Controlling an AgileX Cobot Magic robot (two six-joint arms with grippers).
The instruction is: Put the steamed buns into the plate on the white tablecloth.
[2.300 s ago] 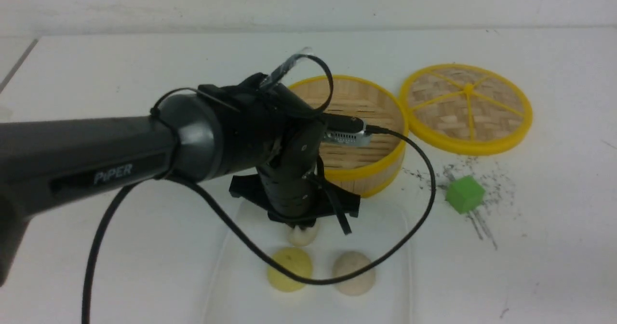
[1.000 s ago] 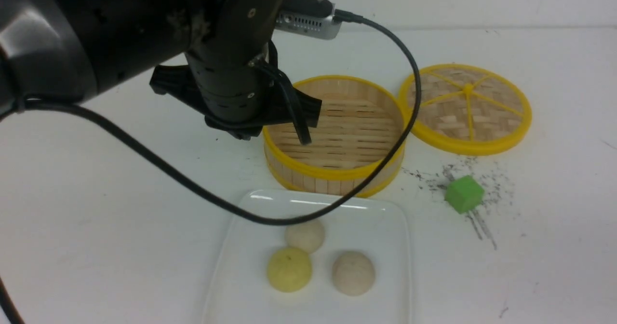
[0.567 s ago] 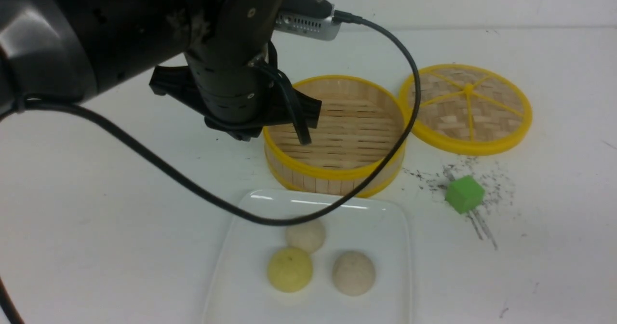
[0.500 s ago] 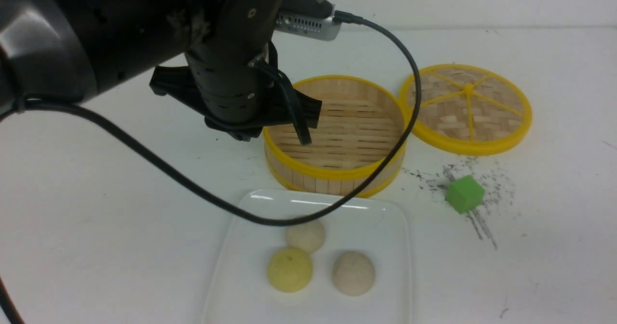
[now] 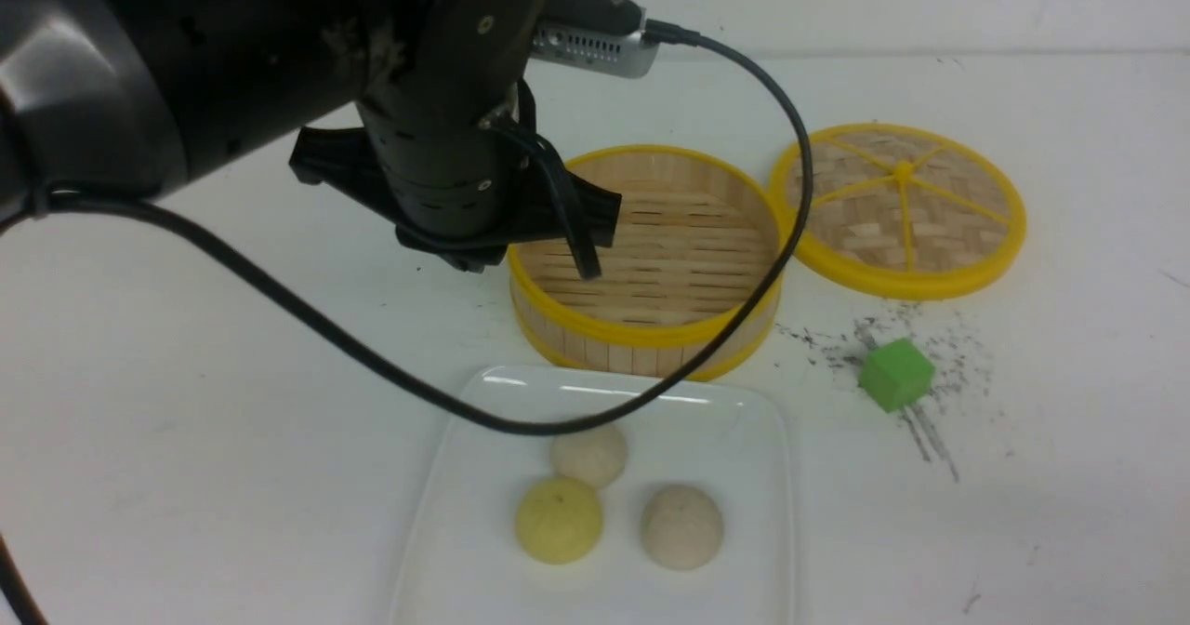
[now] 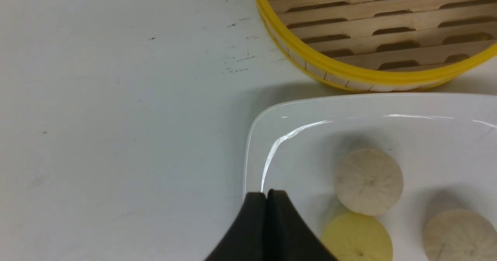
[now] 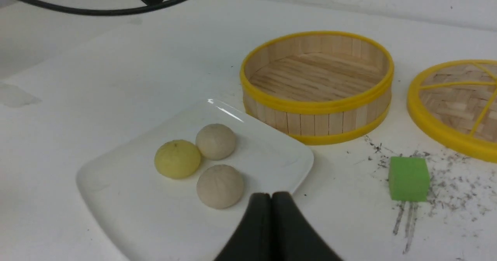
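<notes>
Three steamed buns lie on the white plate [image 5: 762, 420] on the white tablecloth [image 5: 186, 420]: a beige bun [image 5: 588, 455] at the far side, a pale yellow bun [image 5: 558, 520] and a second beige bun [image 5: 681, 526]. My left gripper [image 5: 465, 258] hangs high above the cloth, left of the steamer and behind the plate. In the left wrist view it [image 6: 266, 194] is shut and empty over the plate's rim [image 6: 252, 136], beside the yellow bun [image 6: 357, 237]. My right gripper [image 7: 270, 195] is shut and empty, near the plate's edge [image 7: 303, 164] and a beige bun [image 7: 220, 185]; it is out of the front view.
An empty yellow-rimmed bamboo steamer [image 5: 651, 327] stands just behind the plate. Its round woven lid [image 5: 899, 208] lies to the right. A green cube [image 5: 895, 375] sits among dark scuff marks right of the plate. The left arm's cable [image 5: 521, 425] loops over the plate's far edge.
The left gripper, earlier low over the far beige bun on the plate, has risen and moved back and left, leaving that bun on the plate. The left gripper is now still; the right one is moving.
</notes>
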